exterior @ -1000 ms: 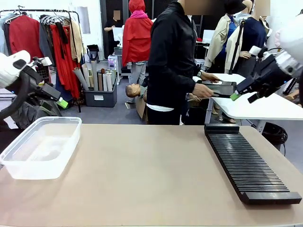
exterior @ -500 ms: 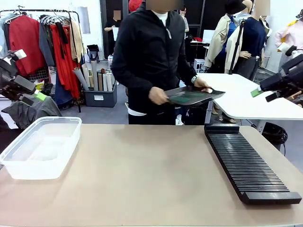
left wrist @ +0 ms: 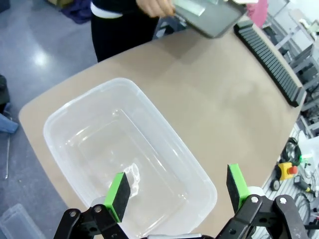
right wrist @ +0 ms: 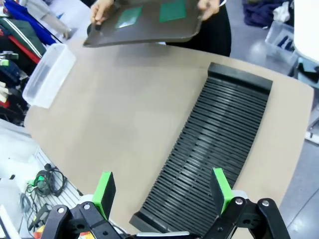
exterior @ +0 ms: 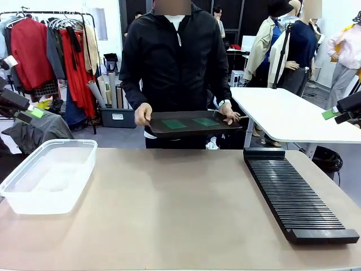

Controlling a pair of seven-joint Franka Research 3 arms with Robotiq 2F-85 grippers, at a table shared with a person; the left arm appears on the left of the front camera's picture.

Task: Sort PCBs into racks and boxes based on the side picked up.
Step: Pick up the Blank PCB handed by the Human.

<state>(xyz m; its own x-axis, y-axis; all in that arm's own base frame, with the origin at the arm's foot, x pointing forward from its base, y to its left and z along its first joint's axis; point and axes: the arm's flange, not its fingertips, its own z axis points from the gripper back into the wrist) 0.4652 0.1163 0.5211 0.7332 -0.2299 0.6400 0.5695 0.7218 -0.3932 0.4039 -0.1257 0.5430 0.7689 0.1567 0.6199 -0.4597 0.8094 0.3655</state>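
PCBs [exterior: 174,123], two of them, are not on the desk [exterior: 169,214]. They lie flat, side by side but apart, on a shallow black tray [exterior: 189,131] that a person [exterior: 177,62] holds level by its two ends above the desk's far edge. On the desk, the clear box [exterior: 34,203] sits empty at the robot's left, and the long slotted rack [exterior: 293,195] sits empty at its right.

Each board looks thin, stiff and light, and probably smooth enough to skate on the tray. A pinch across two opposite edges near the middle should hold best, though boards lying flush leave little to get under.

The left gripper [left wrist: 177,185] looks down on the box, jaws spread wide with nothing between them. The right gripper [right wrist: 163,189] looks down on the rack, likewise wide and bare.
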